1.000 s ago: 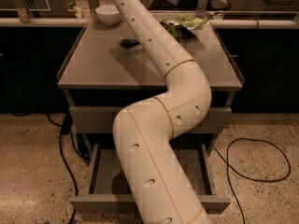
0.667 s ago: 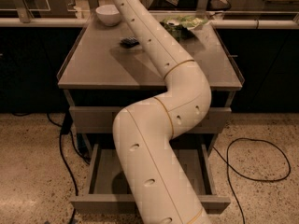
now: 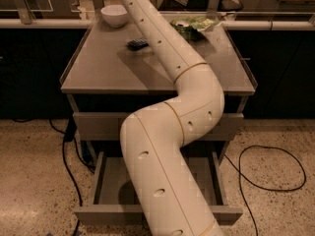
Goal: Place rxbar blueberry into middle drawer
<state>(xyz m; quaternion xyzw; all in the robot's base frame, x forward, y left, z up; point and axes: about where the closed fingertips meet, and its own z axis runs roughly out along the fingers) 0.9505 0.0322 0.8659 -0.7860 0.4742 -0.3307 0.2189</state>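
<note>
The grey flat surface [image 3: 108, 73] was crossed diagonally by a thick white jointed robot arm [image 3: 197, 97], and its right half was largely blocked. Free room was found at the front left. The back was crowded by a small white bowl [image 3: 114, 14], a flat dark blue wrapped bar [image 3: 138, 44] and green packaging [image 3: 192, 24]. The open grey drawer [image 3: 110, 181] below was overhung through its middle by the arm. The pincer was hidden beyond the top edge.
</note>
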